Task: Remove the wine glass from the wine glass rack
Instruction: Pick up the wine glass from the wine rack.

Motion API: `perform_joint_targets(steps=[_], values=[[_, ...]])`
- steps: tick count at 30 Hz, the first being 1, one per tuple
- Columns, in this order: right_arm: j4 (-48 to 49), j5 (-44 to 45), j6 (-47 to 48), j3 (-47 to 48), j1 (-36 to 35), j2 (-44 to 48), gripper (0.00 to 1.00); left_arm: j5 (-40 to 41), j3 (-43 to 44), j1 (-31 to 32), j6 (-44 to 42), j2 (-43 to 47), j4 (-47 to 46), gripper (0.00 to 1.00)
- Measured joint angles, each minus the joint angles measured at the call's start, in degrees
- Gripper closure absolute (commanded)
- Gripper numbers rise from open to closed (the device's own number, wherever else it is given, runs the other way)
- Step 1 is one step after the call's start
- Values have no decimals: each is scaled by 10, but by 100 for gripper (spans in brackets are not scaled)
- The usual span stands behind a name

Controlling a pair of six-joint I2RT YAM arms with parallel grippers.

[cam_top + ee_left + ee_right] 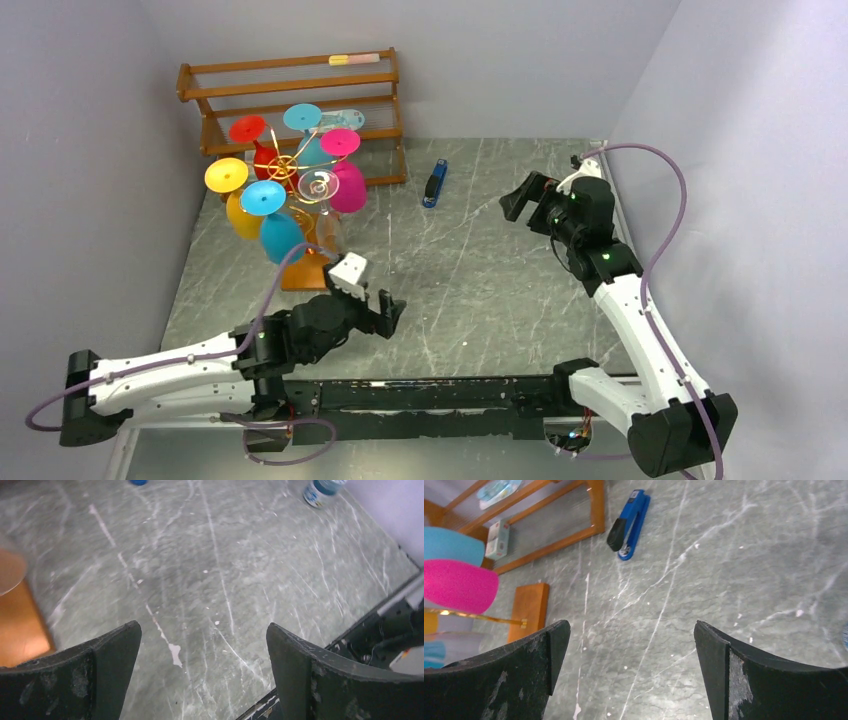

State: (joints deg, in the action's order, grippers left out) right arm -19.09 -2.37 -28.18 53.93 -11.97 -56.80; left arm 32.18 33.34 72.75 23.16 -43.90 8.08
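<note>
The wine glass rack point(290, 168), a gold wire tree on an orange-brown wooden base point(305, 272), stands at the table's left. Several wine glasses hang on it upside down: red point(262, 150), teal point(305, 135), magenta point(347, 180), yellow point(238, 205), blue point(275, 225) and a clear one point(322, 205). My left gripper point(372, 292) is open just right of the base, nothing between its fingers; its wrist view point(202, 626) shows bare table and the base's corner point(20, 625). My right gripper point(525, 200) is open at mid right, apart from the rack; in its view point(631, 625) the magenta glass point(459, 585) lies far left.
A brown slatted wooden shelf point(300, 95) stands against the back wall behind the rack. A blue stapler point(435, 183) lies on the grey marble table between rack and right arm. A small bottle point(320, 490) shows in the left wrist view. Walls close in on the left, back and right.
</note>
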Motion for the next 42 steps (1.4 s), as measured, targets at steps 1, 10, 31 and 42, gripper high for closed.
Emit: perform_joint_targets(steps=[1,10,31,42], values=[[6,-12,-1,-3,0,-2,0,22,-3,0,24,18,21,0],[118,-215,-16,-52,-7,-23,0,148,10,0,239,71,229,0],[257,-209,-108,80,-279,-153,19,286,91,0,478,82,555,0],[326,-197,-173,181,-344,-284,29,258,73,0,409,6,483,0]])
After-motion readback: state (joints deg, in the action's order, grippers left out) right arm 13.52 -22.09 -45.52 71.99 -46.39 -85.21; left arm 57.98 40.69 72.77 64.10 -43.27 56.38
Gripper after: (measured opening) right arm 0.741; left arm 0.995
